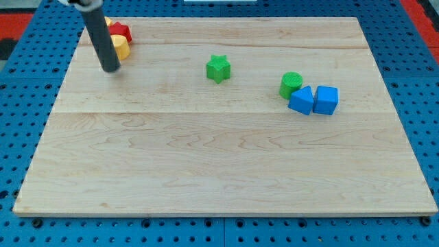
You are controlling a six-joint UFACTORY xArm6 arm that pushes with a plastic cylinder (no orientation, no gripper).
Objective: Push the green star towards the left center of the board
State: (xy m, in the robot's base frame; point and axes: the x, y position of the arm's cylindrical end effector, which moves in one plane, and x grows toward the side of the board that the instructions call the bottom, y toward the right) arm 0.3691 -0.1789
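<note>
The green star (218, 68) sits on the wooden board (206, 171), a little left of middle and near the view's top, clear of other blocks. The arm carries no pincer, only a rod; the tip (110, 69) rests well to the star's left, just beside the yellow block (121, 47) and red block (121, 31). The star looks small, light and stiff, likely to slide easily and turn if struck off-centre, so pressing squarely on its right side seems best.
</note>
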